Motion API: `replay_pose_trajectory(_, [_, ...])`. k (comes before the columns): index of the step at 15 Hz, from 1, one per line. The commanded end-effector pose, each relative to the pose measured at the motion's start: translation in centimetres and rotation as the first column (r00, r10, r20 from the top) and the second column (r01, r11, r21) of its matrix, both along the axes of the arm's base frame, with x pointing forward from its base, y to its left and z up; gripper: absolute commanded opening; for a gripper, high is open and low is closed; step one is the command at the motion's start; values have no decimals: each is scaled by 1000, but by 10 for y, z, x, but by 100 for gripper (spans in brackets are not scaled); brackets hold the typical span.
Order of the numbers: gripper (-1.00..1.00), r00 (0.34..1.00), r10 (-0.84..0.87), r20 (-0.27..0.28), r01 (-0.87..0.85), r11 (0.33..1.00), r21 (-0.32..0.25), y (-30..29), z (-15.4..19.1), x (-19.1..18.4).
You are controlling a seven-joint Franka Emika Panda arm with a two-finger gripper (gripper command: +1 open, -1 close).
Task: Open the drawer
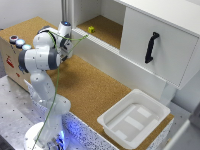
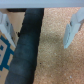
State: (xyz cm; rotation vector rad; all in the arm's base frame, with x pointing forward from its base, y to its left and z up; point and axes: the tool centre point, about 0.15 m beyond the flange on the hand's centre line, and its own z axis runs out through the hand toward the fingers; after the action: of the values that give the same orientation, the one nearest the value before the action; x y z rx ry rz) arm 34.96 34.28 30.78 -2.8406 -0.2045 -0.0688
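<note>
A white cabinet front [image 1: 157, 42] with a black vertical handle [image 1: 151, 47] stands at the exterior view's right. My gripper [image 1: 68, 47] is far from that handle, at the left end of the open cork-floored shelf [image 1: 107, 27], well above the cork counter [image 1: 92, 87]. In the wrist view the gripper [image 2: 40, 27] is open and empty. Its two pale fingers [image 2: 75, 27] straddle a dark bar [image 2: 27, 47] that runs along the cork. I cannot tell what this bar belongs to.
A small yellow cube [image 1: 91, 29] lies in the shelf. A white plastic tray [image 1: 134, 117] sits on the counter at the exterior view's lower right. A box with round buttons [image 1: 17, 41] stands at the left, behind the arm.
</note>
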Motion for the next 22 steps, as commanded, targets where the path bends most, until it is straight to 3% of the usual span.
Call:
replay_pose_trajectory(1, [100,999,8,44,-15,989,145,-6,-7,-13])
replay_pose_trajectory(3, [100,999,18,42,-24,989,144,-2,-10,-14])
replay_pose_trajectory(4, [-100,999,17,44,-23,990,142,0,-10,-15])
replay_pose_trajectory(7, [-100,999,21,48,-28,990,138,0,-7,-14])
replay_pose_trajectory(15, [-100,994,98,-43,-87,974,209,8,-27,-8])
replay_pose_trajectory(22, [-100,997,70,-27,-64,977,204,-4,-20,-13])
